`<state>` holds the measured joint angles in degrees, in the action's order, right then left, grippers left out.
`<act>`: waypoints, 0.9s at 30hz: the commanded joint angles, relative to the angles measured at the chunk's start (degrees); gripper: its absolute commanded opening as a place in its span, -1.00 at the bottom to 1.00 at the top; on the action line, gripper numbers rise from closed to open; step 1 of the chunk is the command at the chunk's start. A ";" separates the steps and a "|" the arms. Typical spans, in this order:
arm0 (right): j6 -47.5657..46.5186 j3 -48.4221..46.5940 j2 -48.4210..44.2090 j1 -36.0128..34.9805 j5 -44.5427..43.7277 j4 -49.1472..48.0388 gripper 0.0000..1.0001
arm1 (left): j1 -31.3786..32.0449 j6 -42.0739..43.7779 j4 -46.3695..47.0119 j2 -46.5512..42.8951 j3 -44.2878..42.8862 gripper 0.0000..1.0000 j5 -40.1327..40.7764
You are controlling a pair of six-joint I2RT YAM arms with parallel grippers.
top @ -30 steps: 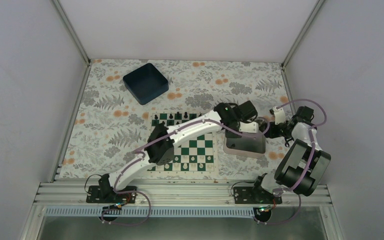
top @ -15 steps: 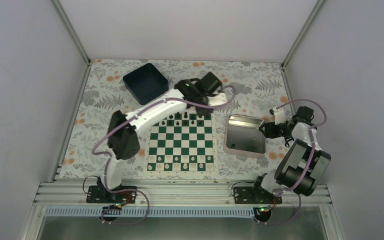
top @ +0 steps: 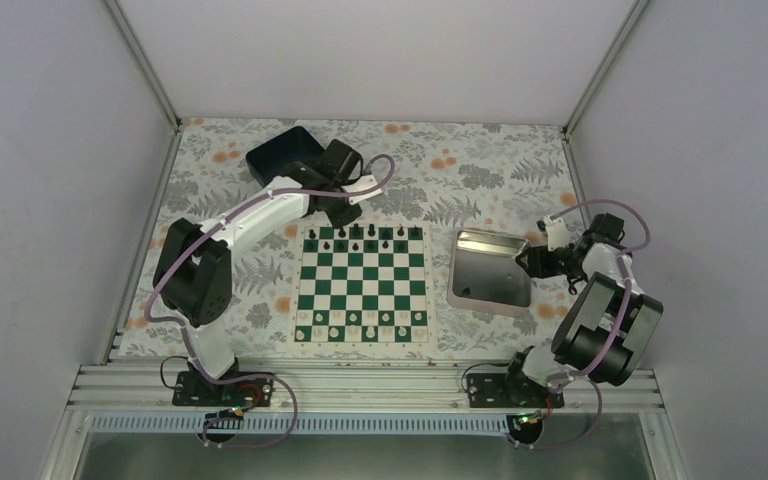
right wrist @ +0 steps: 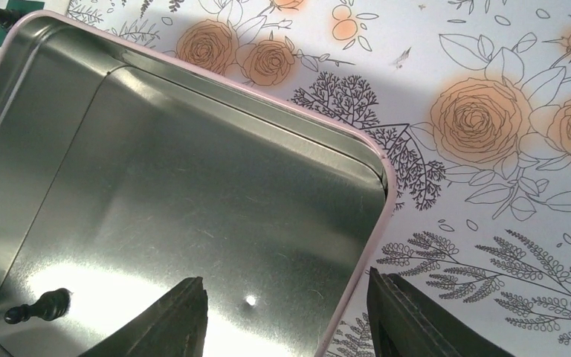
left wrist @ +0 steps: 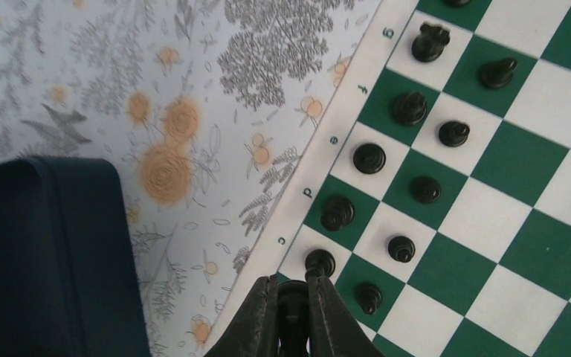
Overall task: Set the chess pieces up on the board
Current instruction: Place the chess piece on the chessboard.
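Left wrist view: the left end effector [left wrist: 291,284] pinches a black chess piece [left wrist: 291,306] above the board [left wrist: 491,163] edge by the c mark, beside two rows of standing chess pieces [left wrist: 409,108]. The right end effector [right wrist: 286,282] is spread wide over the silver tray [right wrist: 193,186], where a lone piece [right wrist: 37,306] lies on its side.

Small black file letters g, f, e, d, c run along the white border of the flat green-and-white chessboard [left wrist: 320,166].

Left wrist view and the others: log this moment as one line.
left jaws: shut on held piece, at board edge | right jaws: open over tray | tray: one loose piece lying down
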<state>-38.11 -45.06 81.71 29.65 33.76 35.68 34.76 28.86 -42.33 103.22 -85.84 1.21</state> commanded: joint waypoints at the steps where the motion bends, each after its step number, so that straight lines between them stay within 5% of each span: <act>1: -0.60 -0.19 0.83 -0.38 0.37 0.26 0.13 | -3.12 0.74 5.49 -0.08 3.48 -0.89 -4.18; 27: -0.63 0.15 2.49 -0.47 -0.08 -0.02 0.13 | -10.77 2.55 12.01 4.60 14.09 -0.92 -10.00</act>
<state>-38.09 -45.06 83.57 29.63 33.34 35.68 24.51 30.72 -32.05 106.83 -72.79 -7.03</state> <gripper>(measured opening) 0.567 0.093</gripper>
